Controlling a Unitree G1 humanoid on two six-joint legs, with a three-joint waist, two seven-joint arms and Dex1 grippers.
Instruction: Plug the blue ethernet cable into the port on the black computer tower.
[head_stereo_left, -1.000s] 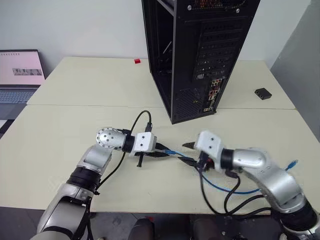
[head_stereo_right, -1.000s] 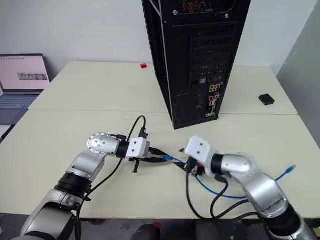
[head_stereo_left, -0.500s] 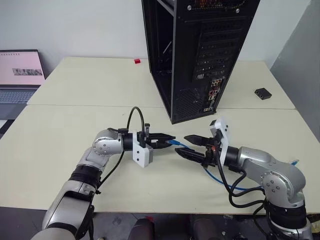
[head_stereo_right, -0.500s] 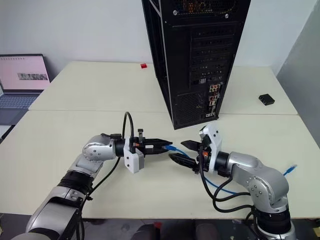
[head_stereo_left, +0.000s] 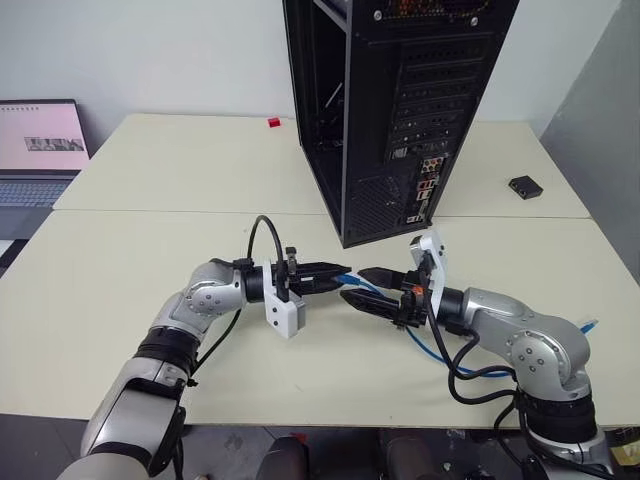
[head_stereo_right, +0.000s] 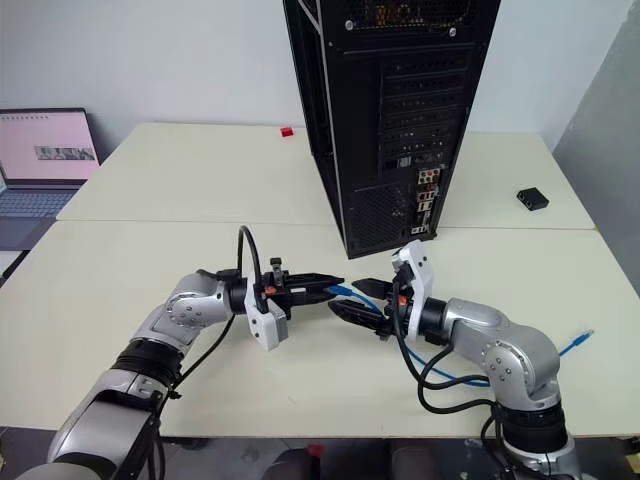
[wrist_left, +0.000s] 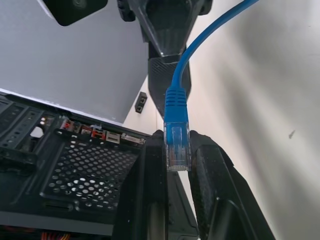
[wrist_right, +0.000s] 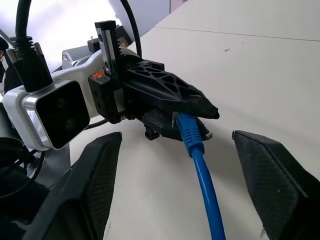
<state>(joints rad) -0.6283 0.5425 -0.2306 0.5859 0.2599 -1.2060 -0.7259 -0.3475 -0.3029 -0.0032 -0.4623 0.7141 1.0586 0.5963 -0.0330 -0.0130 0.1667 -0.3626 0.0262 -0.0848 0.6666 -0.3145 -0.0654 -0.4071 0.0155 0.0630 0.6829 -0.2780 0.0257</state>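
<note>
Both wrists rolled since earlier, left end effector (head_stereo_right: 333, 287) gripping blue ethernet cable (wrist_left: 177, 134)

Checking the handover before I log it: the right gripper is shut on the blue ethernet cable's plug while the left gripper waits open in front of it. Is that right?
No, the arms are swapped. The left gripper is shut on the plug of the blue ethernet cable, and the right gripper waits open in front of it. The right wrist view shows its own fingers spread wide either side of the cable.

Tower (head_stereo_left: 400, 110) on table (head_stereo_left: 150, 180), behind both facing grippers.
</note>
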